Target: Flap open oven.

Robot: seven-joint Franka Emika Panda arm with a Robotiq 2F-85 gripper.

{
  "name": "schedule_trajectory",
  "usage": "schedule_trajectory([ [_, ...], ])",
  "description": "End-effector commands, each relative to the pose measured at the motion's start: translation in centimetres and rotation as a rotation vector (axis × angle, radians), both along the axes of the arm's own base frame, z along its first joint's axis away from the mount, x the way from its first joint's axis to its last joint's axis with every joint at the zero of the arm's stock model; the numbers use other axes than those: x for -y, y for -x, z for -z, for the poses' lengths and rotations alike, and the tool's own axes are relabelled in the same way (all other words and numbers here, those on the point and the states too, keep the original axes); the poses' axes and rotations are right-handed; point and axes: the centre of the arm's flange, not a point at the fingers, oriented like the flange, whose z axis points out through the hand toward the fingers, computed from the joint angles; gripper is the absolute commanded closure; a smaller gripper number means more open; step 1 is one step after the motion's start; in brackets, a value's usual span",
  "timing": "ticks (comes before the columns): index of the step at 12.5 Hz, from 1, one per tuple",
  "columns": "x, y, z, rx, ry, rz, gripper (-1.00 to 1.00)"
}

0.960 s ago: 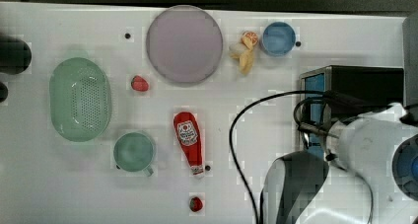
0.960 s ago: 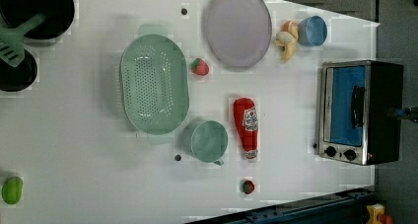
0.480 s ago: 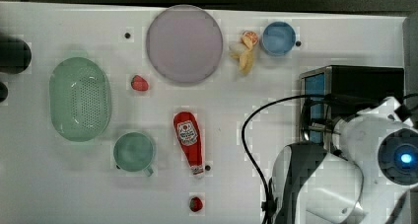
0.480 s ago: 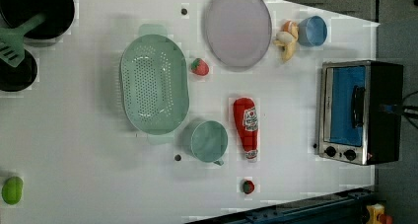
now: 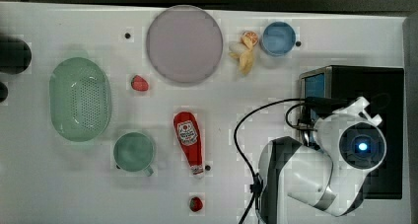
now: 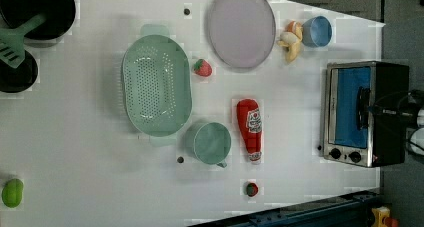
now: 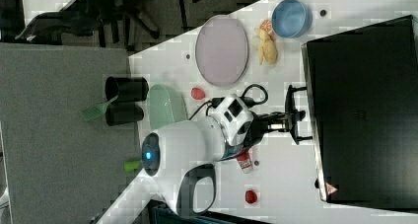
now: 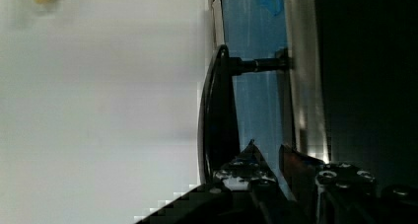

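We list the oven at the left view's right edge of the white tabletop, its blue glass door shut against the silver front, black knobs toward the left view's bottom. The dark bar handle stands off the glass on a short post.

We find the gripper at that handle. In the wrist view one of the fingers lies against the handle's inner side, the other nearer the glass; the jaws stand narrow, in the gap between bar and door. Whether they pinch the bar we cannot tell. In the right view the white arm reaches level toward the oven front.

Other items, well apart from the oven:
- ketchup bottle, lying flat, mid-tabletop
- green cup, beside the bottle
- green colander
- pale purple plate
- blue bowl, with a peeled banana just beside it
- two strawberries
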Motion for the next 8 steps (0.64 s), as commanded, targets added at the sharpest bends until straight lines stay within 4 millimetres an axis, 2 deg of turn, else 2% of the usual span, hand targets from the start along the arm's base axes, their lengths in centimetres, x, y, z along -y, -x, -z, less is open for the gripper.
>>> schedule_trajectory([
  [1,-0.3,0.3,0.4,-0.01,0.002,-0.046,0.65],
  [4,-1.6,-0.1,0.8,-0.022,0.005,-0.071,0.65],
  [8,-5.0,-0.8,1.8,-0.048,0.059,-0.064,0.65],
])
